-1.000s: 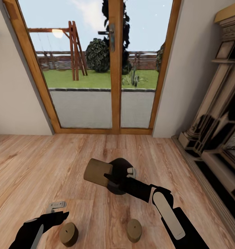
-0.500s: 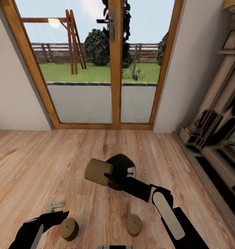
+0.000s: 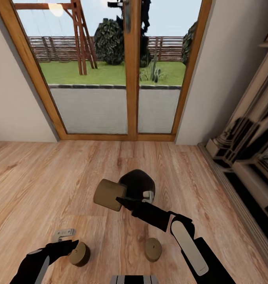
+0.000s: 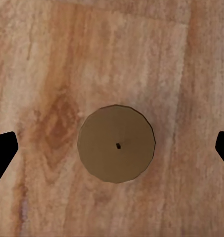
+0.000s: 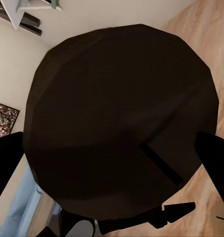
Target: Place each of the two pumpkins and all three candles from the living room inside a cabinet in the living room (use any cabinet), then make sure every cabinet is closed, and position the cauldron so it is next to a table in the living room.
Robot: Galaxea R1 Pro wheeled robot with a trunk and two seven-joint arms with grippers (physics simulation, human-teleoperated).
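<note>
My right gripper (image 3: 120, 199) is shut on a tan candle (image 3: 108, 194), held on its side above the floor. In the right wrist view that candle's end (image 5: 116, 123) looms dark and round between the fingertips (image 5: 5, 165). Just behind it on the floor stands the black cauldron (image 3: 138, 182). Two more candles stand upright on the wood floor, one at the left (image 3: 79, 253) and one at the right (image 3: 153, 249). My left gripper (image 3: 69, 240) hangs open right over the left one. The left wrist view looks straight down on that candle (image 4: 116, 144), between the spread fingers (image 4: 3, 153).
Wood-framed glass patio doors (image 3: 132, 67) fill the wall ahead, with plain walls on both sides. A fireplace surround (image 3: 248, 157) runs along the right side. The plank floor (image 3: 39, 181) stretches open to the left. A part of my base (image 3: 134, 279) shows at the bottom edge.
The camera has shifted, so doors and floor things slid up the picture. The left floor candle now lies under my left gripper. The right gripper still holds its candle.
</note>
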